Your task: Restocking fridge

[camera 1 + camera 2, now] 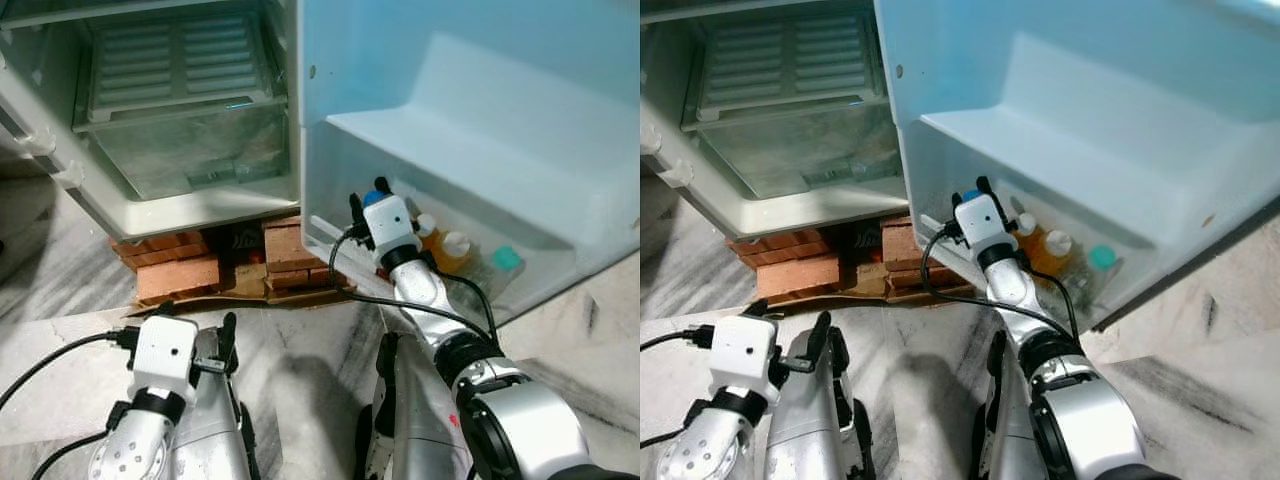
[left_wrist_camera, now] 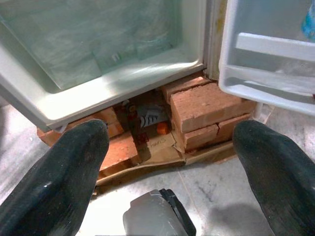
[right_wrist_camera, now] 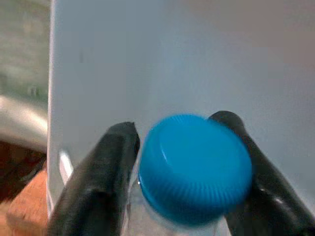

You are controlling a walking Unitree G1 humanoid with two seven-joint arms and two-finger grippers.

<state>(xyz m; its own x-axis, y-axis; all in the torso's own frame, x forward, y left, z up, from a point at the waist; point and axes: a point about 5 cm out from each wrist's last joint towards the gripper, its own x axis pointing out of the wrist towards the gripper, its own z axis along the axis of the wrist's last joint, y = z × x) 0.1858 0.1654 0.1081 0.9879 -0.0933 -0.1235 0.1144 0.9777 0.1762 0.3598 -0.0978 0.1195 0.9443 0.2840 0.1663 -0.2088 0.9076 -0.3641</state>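
Note:
The fridge stands open, its door (image 1: 480, 100) swung toward me. My right gripper (image 1: 368, 197) reaches into the lower door shelf (image 1: 330, 228) and is shut on a clear bottle with a blue cap (image 3: 194, 167), one black finger on each side of the neck (image 3: 106, 177). The bottle's body is hidden below the cap. Further along the same shelf stand two white-capped bottles of orange liquid (image 1: 455, 245) and a teal-capped bottle (image 1: 507, 258). My left gripper (image 2: 162, 167) hangs low over the floor, open and holding nothing.
The fridge's bottom compartment holds a clear drawer (image 1: 190, 150) under a ribbed shelf (image 1: 180, 60). The fridge rests on red bricks (image 1: 180, 270) with cardboard beneath. Grey marble floor (image 1: 300, 360) lies in front.

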